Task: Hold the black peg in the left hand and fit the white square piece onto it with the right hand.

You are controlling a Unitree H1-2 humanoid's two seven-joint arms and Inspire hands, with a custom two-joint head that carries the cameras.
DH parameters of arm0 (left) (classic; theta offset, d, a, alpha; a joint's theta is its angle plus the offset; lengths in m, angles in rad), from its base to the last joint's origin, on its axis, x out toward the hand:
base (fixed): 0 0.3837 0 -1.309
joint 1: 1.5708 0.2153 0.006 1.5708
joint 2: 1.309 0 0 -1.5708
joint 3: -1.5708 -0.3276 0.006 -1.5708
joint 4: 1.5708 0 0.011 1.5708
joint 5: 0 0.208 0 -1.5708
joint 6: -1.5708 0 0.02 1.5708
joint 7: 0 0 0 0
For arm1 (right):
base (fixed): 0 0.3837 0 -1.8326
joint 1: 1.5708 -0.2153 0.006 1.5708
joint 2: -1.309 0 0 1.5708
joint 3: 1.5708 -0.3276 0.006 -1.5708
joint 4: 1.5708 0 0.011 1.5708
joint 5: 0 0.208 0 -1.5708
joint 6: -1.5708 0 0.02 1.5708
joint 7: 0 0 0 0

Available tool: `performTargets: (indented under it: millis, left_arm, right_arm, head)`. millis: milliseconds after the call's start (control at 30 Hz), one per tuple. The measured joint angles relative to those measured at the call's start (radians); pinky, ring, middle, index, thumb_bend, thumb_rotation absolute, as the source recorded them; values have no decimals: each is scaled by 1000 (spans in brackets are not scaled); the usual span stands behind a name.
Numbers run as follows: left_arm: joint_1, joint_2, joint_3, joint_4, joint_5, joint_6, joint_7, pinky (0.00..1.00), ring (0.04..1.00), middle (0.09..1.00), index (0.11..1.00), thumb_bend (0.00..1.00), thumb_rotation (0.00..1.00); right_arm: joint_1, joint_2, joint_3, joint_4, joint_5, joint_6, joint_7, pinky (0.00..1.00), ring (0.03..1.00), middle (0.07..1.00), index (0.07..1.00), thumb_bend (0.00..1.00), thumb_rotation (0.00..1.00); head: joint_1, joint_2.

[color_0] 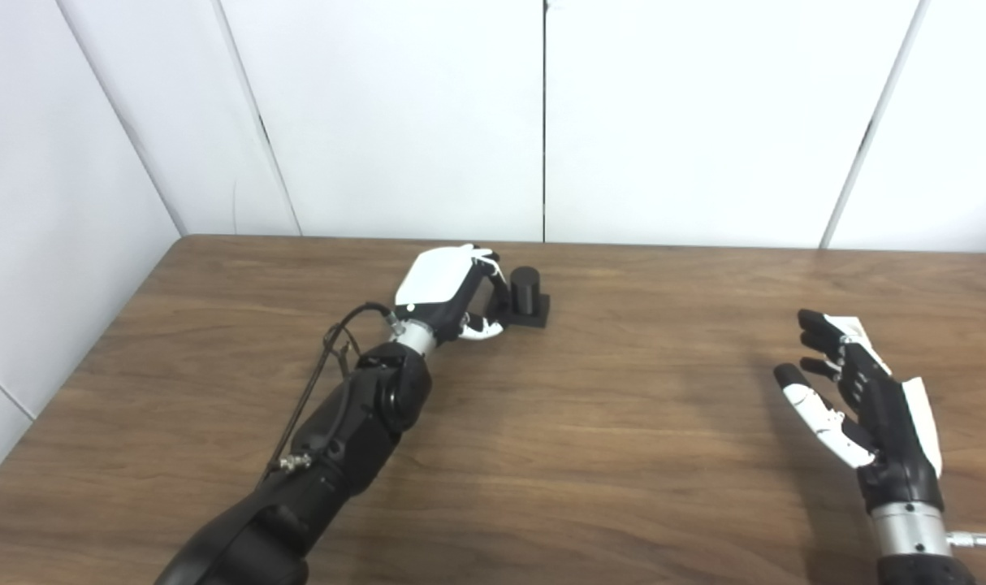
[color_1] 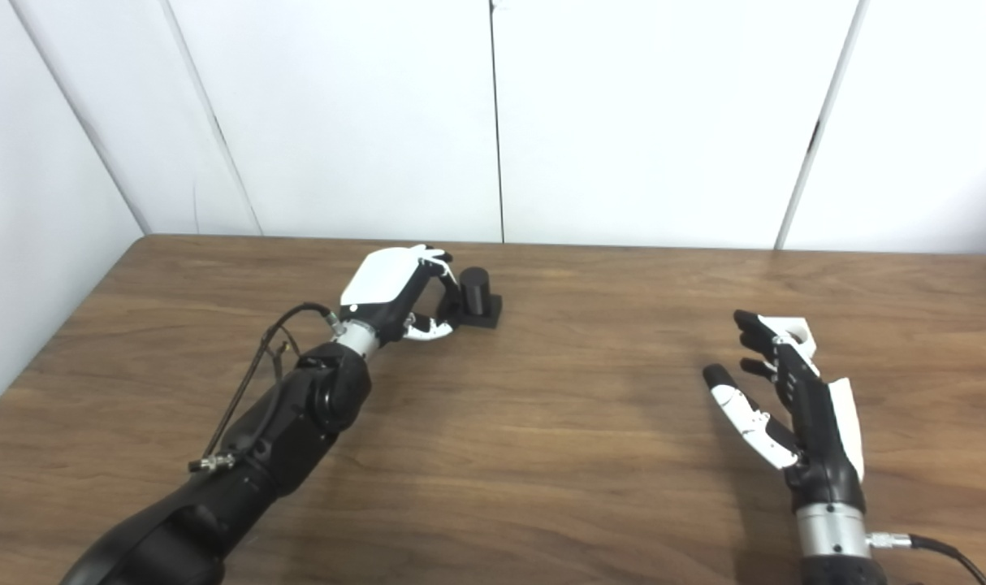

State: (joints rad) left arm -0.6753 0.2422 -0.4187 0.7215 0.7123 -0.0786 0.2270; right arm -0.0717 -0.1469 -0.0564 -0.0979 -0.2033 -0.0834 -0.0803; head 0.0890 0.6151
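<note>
The black peg [color_0: 529,294], a short cylinder on a square black base, stands on the wooden table [color_0: 607,422] at the back centre. My left hand [color_0: 454,292] is just left of it, fingers curled toward the peg's side and thumb low by the base, already closed and gripping it. The white square piece [color_1: 795,330] lies on the table at the right, mostly hidden behind my right hand's fingertips. My right hand [color_0: 858,402] is open, palm facing left, fingers spread, right beside the piece and holding nothing.
White wall panels [color_0: 542,122] rise right behind the table's back edge, close to the peg. A white wall also runs along the table's left side. A cable [color_0: 330,341] loops off my left forearm.
</note>
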Motion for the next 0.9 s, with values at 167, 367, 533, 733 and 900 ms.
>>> performTargets:
  millis: [167, 367, 533, 733, 900]
  left_arm:
    - [0, -8, -26, -1, 0, -31, 2, 878, 920, 865, 491, 523, 61]
    - [16, -9, -61, -52, 1, -53, -12, 864, 919, 869, 491, 523, 61]
    - [49, -9, -76, -117, 1, -62, -31, 867, 913, 871, 491, 523, 63]
    - [81, -6, -82, -178, 1, -74, -52, 873, 906, 867, 490, 523, 63]
    - [113, -3, -86, -247, 4, -83, -89, 867, 907, 866, 491, 523, 64]
  right_arm:
    - [6, 0, -1, 0, 0, 0, 0, 773, 843, 841, 807, 548, 551]
    - [11, 0, -2, -2, -6, 0, 0, 747, 829, 840, 807, 545, 535]
    - [11, 0, -8, -1, -2, 0, -1, 756, 835, 842, 807, 542, 523]
    - [11, 0, -8, 0, -1, -1, -1, 788, 851, 844, 805, 543, 524]
    - [11, 0, -9, 1, 0, -1, -1, 785, 852, 848, 809, 535, 515]
  head:
    - [0, 0]
    - [3, 3]
    - [6, 2]
    - [8, 0]
    - [8, 0]
